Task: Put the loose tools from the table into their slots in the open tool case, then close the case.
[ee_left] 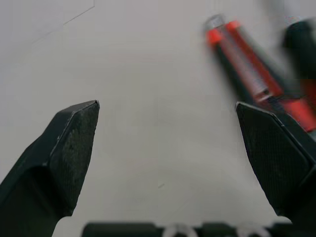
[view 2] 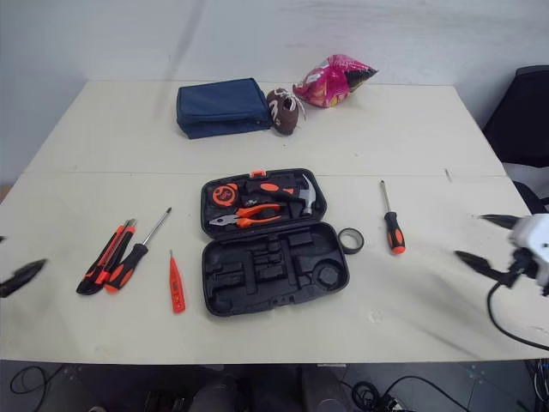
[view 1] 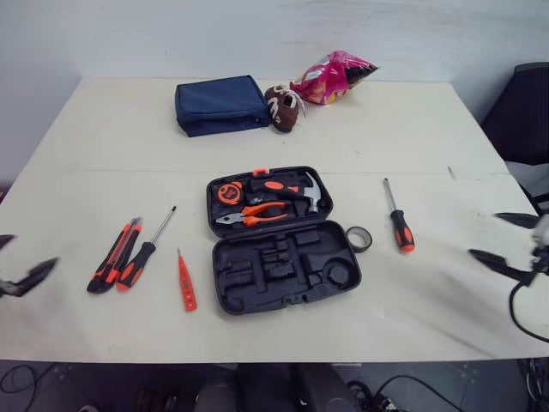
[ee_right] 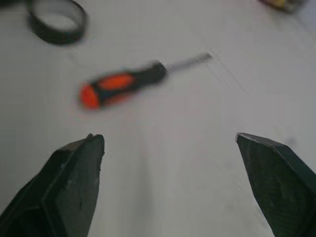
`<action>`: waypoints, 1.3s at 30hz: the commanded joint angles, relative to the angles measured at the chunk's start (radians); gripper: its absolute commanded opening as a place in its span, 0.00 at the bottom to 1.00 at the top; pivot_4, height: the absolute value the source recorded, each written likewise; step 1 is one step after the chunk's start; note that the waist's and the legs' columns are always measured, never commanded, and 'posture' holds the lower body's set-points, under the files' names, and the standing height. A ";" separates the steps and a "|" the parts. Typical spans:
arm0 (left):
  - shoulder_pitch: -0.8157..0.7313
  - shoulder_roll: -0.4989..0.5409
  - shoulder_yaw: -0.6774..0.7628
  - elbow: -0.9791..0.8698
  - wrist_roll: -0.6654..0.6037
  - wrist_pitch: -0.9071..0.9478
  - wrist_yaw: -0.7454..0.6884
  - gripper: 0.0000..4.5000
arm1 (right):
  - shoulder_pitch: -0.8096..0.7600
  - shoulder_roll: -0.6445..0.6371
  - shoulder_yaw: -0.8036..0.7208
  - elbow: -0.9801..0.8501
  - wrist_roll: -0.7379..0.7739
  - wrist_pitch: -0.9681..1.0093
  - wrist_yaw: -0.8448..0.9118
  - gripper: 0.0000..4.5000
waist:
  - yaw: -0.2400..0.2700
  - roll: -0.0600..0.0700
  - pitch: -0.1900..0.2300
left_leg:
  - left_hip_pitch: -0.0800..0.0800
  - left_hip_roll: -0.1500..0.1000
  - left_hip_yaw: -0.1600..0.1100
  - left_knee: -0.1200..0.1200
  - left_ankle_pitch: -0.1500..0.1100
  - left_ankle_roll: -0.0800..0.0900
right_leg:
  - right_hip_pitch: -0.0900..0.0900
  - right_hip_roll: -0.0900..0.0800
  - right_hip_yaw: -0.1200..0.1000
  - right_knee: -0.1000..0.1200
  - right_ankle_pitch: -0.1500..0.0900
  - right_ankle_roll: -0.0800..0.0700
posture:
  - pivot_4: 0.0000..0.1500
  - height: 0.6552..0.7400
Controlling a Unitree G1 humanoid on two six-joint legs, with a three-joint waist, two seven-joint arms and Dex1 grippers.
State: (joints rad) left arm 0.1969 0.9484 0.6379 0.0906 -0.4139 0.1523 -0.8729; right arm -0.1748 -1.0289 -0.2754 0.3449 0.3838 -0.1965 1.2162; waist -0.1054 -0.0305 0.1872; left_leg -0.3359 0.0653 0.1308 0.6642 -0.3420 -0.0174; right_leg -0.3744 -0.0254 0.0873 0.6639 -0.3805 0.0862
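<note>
**Near edge:** left pincer [ee_left: 168, 105] and right pincer [ee_right: 170, 138], each with black fingers spread apart and empty, over the pale counter [view 1: 412, 129].

**Mid-counter:** open black plastic tool case [view 1: 257, 283]. Its near half has bare slots. Its far half holds orange-handled pliers [view 1: 253, 215], a hammer [view 1: 296, 190] and an orange tape measure [view 1: 228, 193].

- **Left of the case:** slim red tester pen [view 1: 186, 292], black-and-orange screwdriver [view 1: 141, 257], orange-and-black utility knife [view 1: 111, 256].
- **Right of the case:** black tape roll [view 1: 358, 239], second black-and-orange screwdriver [view 1: 400, 225].

**Far:** navy fabric pouch [view 1: 221, 105], brown laced toy [view 1: 283, 107], pink foil bag [view 1: 333, 77].

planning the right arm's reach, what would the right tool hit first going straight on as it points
Probably the orange-and-black screwdriver, lying on the table ahead of the open right tool; the tape roll lies beyond it, though depth is unclear.
</note>
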 commanded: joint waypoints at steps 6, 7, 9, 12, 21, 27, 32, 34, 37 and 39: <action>-0.080 -0.044 -0.202 -0.366 -0.042 0.221 0.071 1.00 | -0.186 0.044 0.149 -0.209 -0.042 0.214 -0.046 0.80 | 0.020 0.000 0.000 | -0.001 -0.001 -0.002 0.000 0.000 0.000 | 0.000 0.000 -0.002 -0.001 0.000 0.000 | 1.00 1.00; -0.089 -0.050 -0.219 -0.374 -0.029 0.228 0.082 0.94 | -0.200 0.050 0.160 -0.212 -0.049 0.231 -0.050 0.70 | 0.020 0.000 0.000 | -0.001 -0.001 -0.002 0.001 0.000 0.000 | 0.000 0.000 -0.002 -0.002 0.000 0.000 | 1.00 1.00; -0.112 -0.054 -0.266 -0.383 -0.007 0.246 0.094 0.80 | -0.236 0.068 0.190 -0.207 -0.078 0.250 -0.067 0.47 | 0.021 0.000 0.000 | -0.002 -0.001 -0.002 0.001 0.000 0.000 | -0.001 0.000 -0.002 -0.002 0.000 0.000 | 1.00 1.00; -0.178 -0.079 -0.375 -0.397 0.015 0.296 0.112 0.48 | -0.302 0.108 0.254 -0.186 -0.146 0.272 -0.103 0.10 | 0.021 0.000 0.000 | -0.003 0.000 -0.002 0.002 0.000 0.000 | -0.001 0.000 -0.002 -0.001 0.000 0.000 | 1.00 1.00; -0.426 -0.200 -0.664 -0.355 0.112 0.482 0.192 0.01 | -0.444 0.277 0.430 -0.084 -0.365 0.243 -0.223 0.00 | 0.020 0.000 0.000 | -0.006 0.000 -0.002 0.003 0.000 0.000 | -0.005 0.001 -0.002 0.000 0.000 0.000 | 1.00 1.00; -0.520 -0.231 -0.711 -0.269 0.164 0.511 0.202 0.01 | -0.484 0.345 0.462 -0.024 -0.394 0.183 -0.224 0.00 | 0.018 0.000 0.000 | -0.006 0.000 -0.002 0.010 0.001 0.000 | -0.004 0.001 -0.002 0.005 0.000 0.000 | 1.00 1.00; -0.509 -0.234 -0.702 -0.285 0.156 0.537 0.189 0.01 | -0.511 0.389 0.479 0.026 -0.410 0.176 -0.216 0.00 | 0.018 0.000 0.000 | -0.006 0.000 -0.003 0.011 0.000 0.000 | -0.004 0.001 -0.002 0.007 0.000 0.000 | 1.00 1.00; -0.533 -0.252 -0.710 -0.268 0.162 0.539 0.198 0.01 | -0.517 0.399 0.486 0.036 -0.410 0.180 -0.200 0.00 | 0.018 0.000 0.000 | -0.006 0.000 -0.003 0.012 0.000 0.000 | -0.004 0.001 -0.002 0.008 0.000 0.000 | 1.00 1.00; -0.565 -0.270 -0.731 -0.256 0.173 0.537 0.191 0.01 | -0.515 0.404 0.487 0.033 -0.398 0.195 -0.171 0.00 | 0.020 0.000 0.000 | -0.006 0.000 -0.003 0.013 0.000 0.000 | -0.004 0.001 -0.002 0.009 0.000 0.000 | 1.00 1.00; -0.579 -0.282 -0.733 -0.251 0.174 0.535 0.187 0.01 | -0.513 0.404 0.487 0.031 -0.398 0.199 -0.163 0.00 | 0.020 0.000 0.000 | -0.006 0.000 -0.003 0.013 0.000 0.000 | -0.004 0.001 -0.002 0.009 0.000 0.000 | 1.00 1.00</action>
State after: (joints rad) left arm -0.3709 0.6761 -0.0856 -0.1458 -0.2444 0.6935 -0.6790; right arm -0.6750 -0.6290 0.2166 0.3988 -0.0303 0.0031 1.0336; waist -0.0853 -0.0301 0.1871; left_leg -0.3420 0.0652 0.1274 0.6776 -0.3415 -0.0174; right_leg -0.3782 -0.0246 0.0848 0.6728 -0.3806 0.0860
